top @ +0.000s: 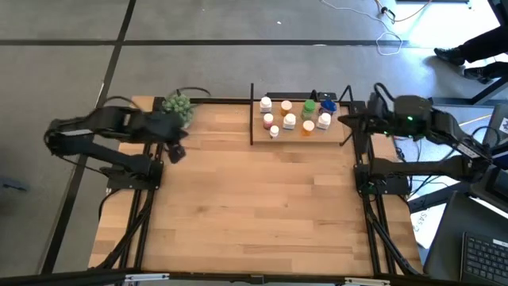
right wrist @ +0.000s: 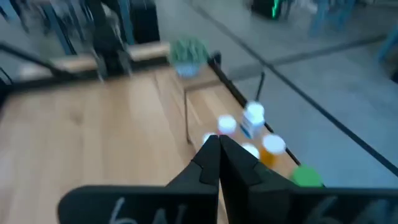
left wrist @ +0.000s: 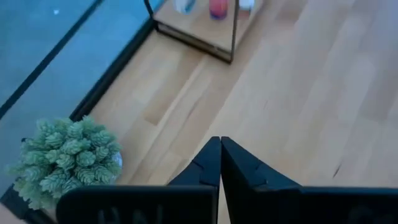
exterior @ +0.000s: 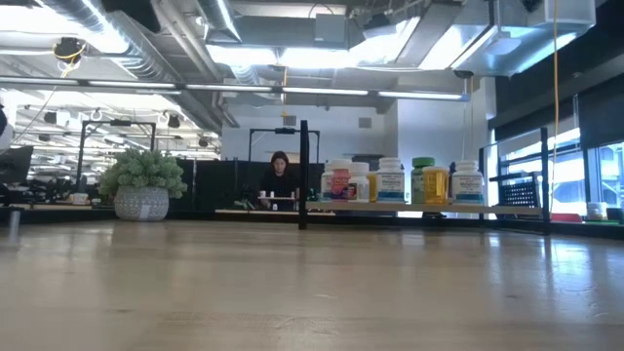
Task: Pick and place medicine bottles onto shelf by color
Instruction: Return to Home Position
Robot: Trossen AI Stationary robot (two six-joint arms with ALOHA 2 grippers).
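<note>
- The shelf (top: 295, 137) sits at the wood counter's (top: 262, 206) far edge, with the medicine bottles (top: 288, 121) standing on it.
- The left hand (top: 176, 152) by the plant (top: 178, 104) and the right hand (top: 347, 119) beside the shelf are both closed and empty.
- A person (exterior: 280, 175) sits in the room beyond.

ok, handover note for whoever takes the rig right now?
Left gripper: jaws shut, empty, raised over the table's back-left corner by the plant.
Right gripper: jaws shut, empty, at the right end of the shelf.
Medicine bottles: all those in view stand on the shelf; none seen on the tabletop.
Done: placing looks finished.
Left: park both arms, and probably check the colour grouping.
</note>
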